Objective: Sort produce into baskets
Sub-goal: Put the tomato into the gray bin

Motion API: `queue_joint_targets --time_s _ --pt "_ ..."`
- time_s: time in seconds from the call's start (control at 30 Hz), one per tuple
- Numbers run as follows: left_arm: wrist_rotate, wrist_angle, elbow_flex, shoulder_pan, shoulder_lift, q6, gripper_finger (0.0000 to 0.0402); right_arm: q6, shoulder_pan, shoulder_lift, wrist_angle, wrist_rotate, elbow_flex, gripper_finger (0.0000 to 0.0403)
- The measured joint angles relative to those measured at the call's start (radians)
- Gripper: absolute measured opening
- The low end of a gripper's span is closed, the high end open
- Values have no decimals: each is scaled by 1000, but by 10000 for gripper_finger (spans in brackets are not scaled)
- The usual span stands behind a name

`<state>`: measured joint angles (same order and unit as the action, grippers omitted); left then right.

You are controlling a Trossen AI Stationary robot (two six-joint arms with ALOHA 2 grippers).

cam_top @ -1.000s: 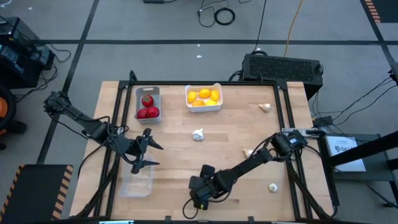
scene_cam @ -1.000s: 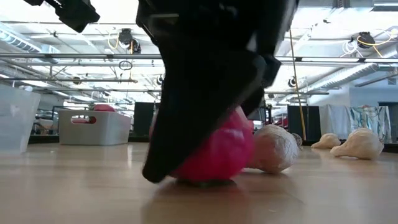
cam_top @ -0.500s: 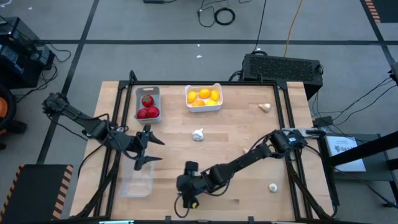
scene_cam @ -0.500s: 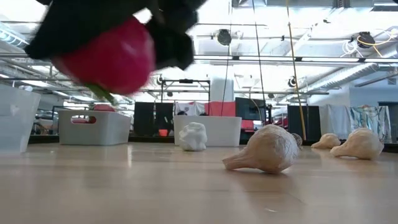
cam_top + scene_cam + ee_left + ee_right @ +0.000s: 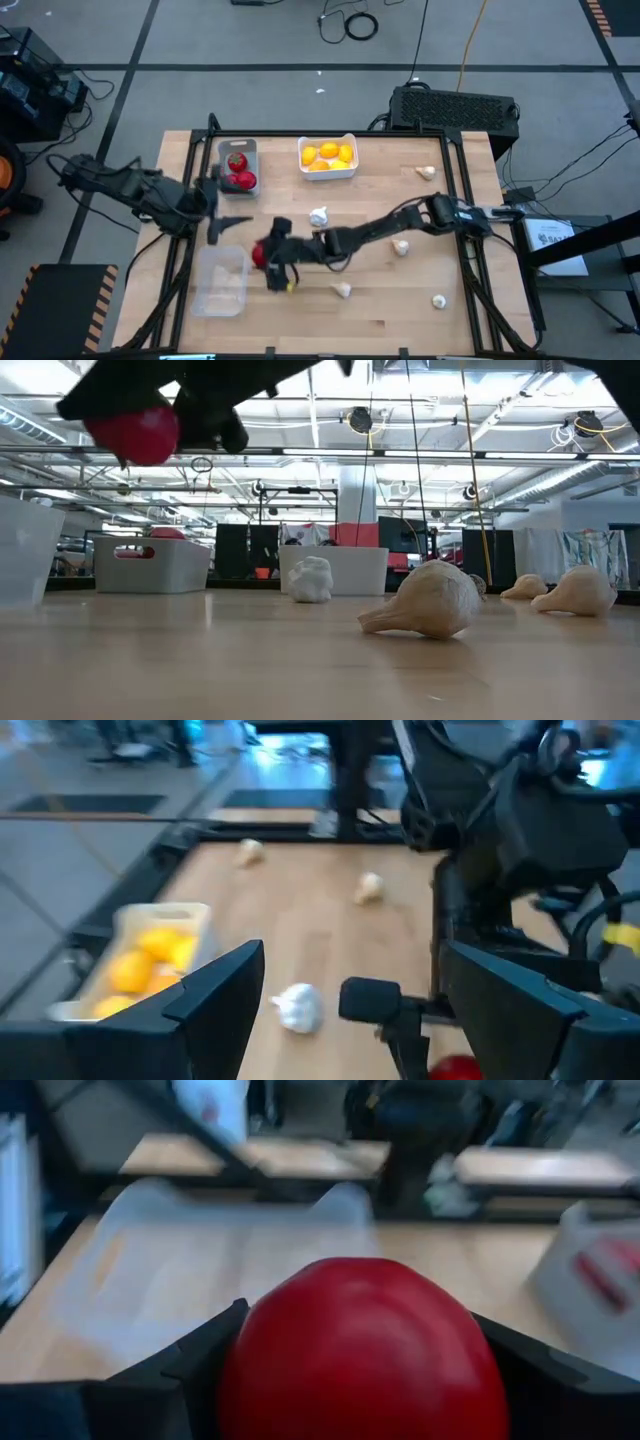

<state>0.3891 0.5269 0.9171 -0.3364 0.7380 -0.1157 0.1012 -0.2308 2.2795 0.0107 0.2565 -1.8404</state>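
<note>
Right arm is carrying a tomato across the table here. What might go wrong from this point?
1. The right gripper holds the tomato in the air close to the clear basket, not the grey basket with the other tomatoes; a release here could mis-sort it.
2. The left gripper, jaws open, sits between the tomato and the grey basket, so the arms might collide.
3. A garlic bulb lies beside the right arm and might get swept.
</note>
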Motion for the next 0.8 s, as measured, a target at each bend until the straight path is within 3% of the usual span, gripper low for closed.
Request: queue_joint_targets --time_s 0.27,0.47,0.67,0.8 --pt "99 100 67 171 -78 54 306 -86 132 12 331 -2 0 294" --pt "119 74 67 317 -108 74 306 -85 251 85 558 -8 0 294" --pt "75 4 67 404 -99 102 306 16 381 167 681 -116 -32 295" --pt "57 -29 56 422 -90 98 306 43 448 251 685 -202 -174 295"
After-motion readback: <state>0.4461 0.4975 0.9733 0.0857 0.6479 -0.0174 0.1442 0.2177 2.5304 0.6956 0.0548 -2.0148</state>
